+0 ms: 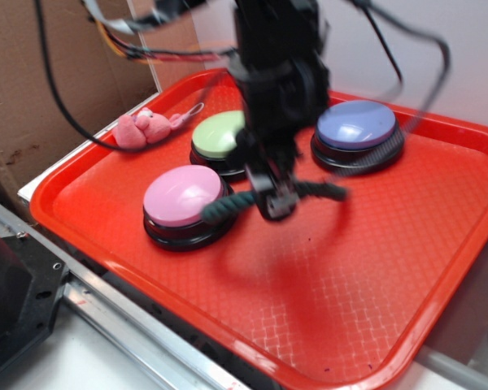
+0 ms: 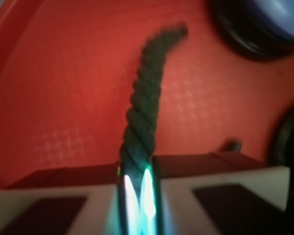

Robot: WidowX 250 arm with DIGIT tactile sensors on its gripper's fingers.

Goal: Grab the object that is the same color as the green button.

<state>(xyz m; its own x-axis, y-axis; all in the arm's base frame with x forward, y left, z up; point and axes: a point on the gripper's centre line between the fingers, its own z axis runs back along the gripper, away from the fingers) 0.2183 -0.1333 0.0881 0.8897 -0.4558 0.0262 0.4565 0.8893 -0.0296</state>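
Note:
The dark green twisted rope piece [image 1: 228, 206] hangs above the red tray, pinched at its middle by my gripper [image 1: 275, 195]. Its two ends stick out left and right of the fingers. In the wrist view the rope [image 2: 146, 93] runs up and away from the shut gripper [image 2: 138, 169], over the tray floor. The pale green button [image 1: 218, 135] sits on its black base behind the arm, partly hidden by it.
A pink-topped button [image 1: 182, 197] stands just left of the gripper, a purple-blue button [image 1: 356, 124] to the back right. A small pink plush toy [image 1: 146, 127] lies at the red tray's [image 1: 106, 252] back-left rim. Cardboard stands to the left.

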